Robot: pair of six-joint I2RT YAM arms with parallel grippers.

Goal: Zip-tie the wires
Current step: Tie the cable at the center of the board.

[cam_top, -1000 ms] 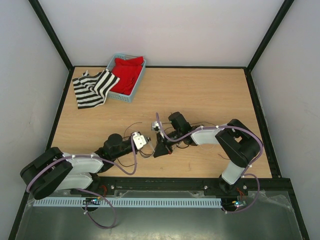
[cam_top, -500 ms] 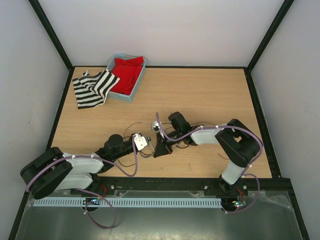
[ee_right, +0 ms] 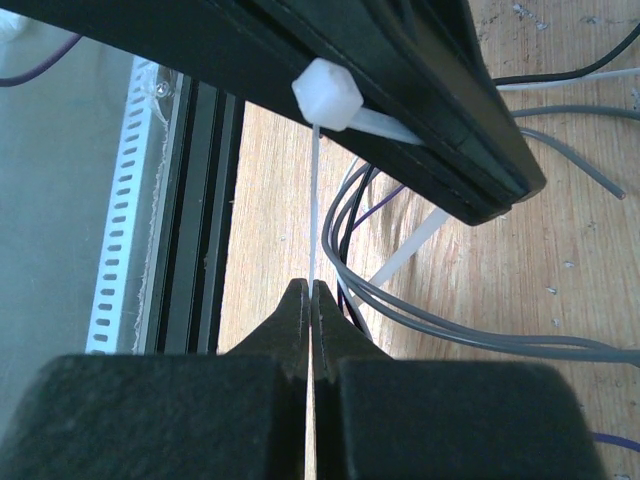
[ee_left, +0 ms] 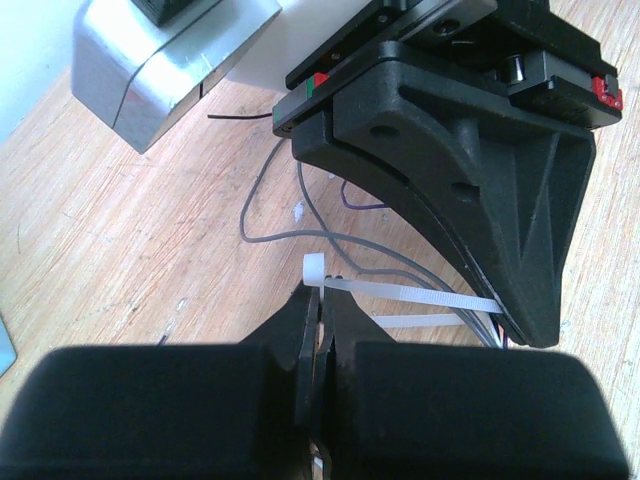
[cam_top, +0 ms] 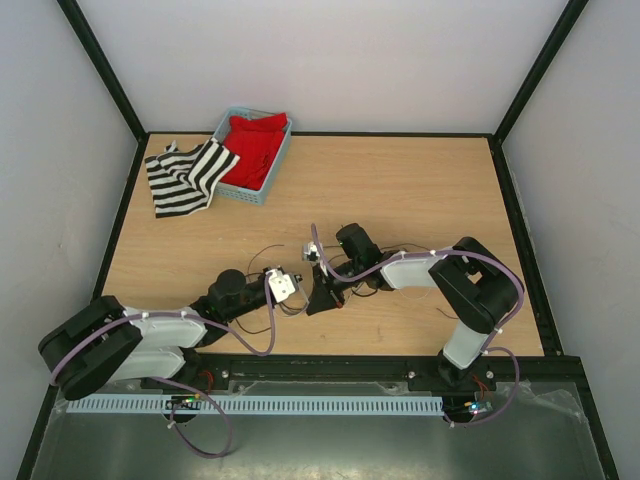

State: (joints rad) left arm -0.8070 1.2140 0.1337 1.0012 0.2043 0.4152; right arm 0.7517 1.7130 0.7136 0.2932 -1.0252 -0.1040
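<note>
The wires [ee_right: 450, 335] are thin grey and black strands curling over the wooden table [cam_top: 420, 190]; they also show in the left wrist view as wires [ee_left: 290, 238]. A white zip tie [ee_left: 410, 294] loops around them. My left gripper [ee_left: 322, 302] is shut on the zip tie just below its head [ee_left: 315, 270]. My right gripper [ee_right: 311, 292] is shut on the thin tail of the zip tie [ee_right: 313, 200], which runs up to the head [ee_right: 327, 95] by the left fingers. From above, the left gripper [cam_top: 298, 276] and the right gripper [cam_top: 316, 305] meet tip to tip near the table's front.
A blue basket [cam_top: 226, 126] with a red cloth [cam_top: 256, 148] stands at the back left, with a black-and-white striped cloth [cam_top: 185, 177] beside it. A black rail [cam_top: 330, 366] and a slotted strip [ee_right: 118, 200] run along the near edge, close to the grippers.
Almost nothing. The left wrist has stayed in place; both grippers stay shut on the zip tie.
</note>
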